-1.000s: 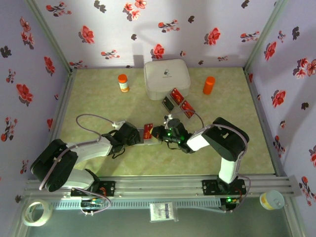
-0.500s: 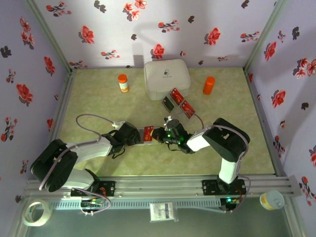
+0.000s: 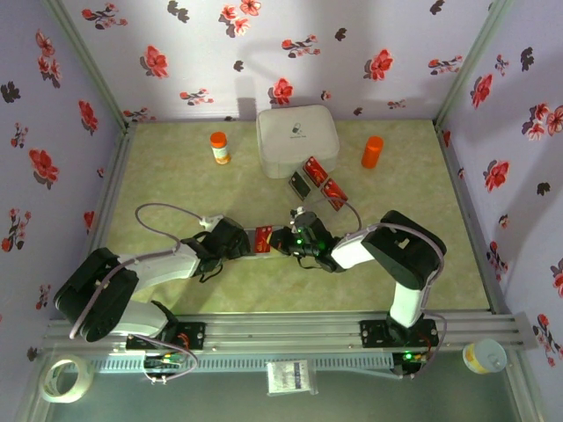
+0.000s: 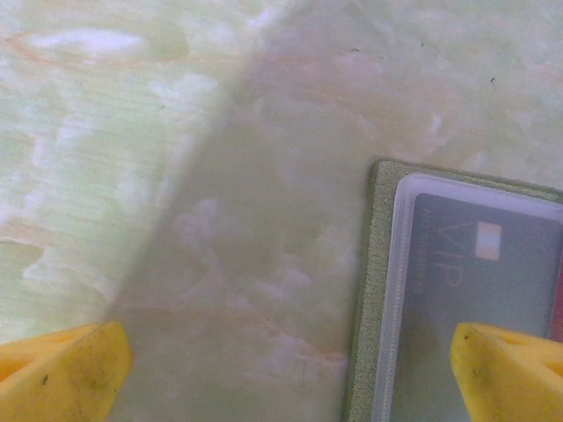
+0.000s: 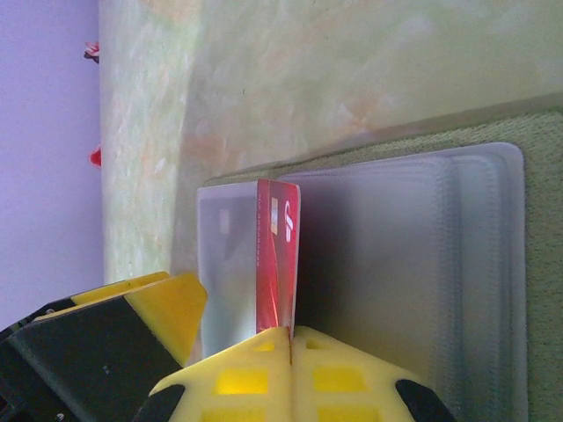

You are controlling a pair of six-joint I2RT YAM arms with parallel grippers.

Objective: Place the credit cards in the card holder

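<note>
1. I am working over the worktop point(image 3: 176, 185), where the white box point(image 3: 297, 136) is sitting at the far side. Just in front of it, three loose credit cards point(image 3: 333, 194) are lying, not yet fetched.
2. Both arms are meeting mid-worktop over the card holder point(image 5: 538, 149), which is lying open and flat with its clear sleeves facing up.
3. The left tool point(image 4: 281, 374) is hanging released with its jaws wide. One finger is over the holder's corner and the other over bare worktop, gripping nothing. I cannot tell whether it is pressing the holder down.
4. The right tool point(image 5: 290, 338) is clenched on a red card point(image 5: 276, 255), holding it on edge against the sleeves. I am judging this as an insertion in hand, not finished.
5. The left wrist camera is giving me a dark VIP card point(image 4: 493, 264) already sitting inside a sleeve, a detail too small to make out from above. The top camera is giving me the count of cards left. So I am reckoning one card stowed, one going in and three waiting.
</note>
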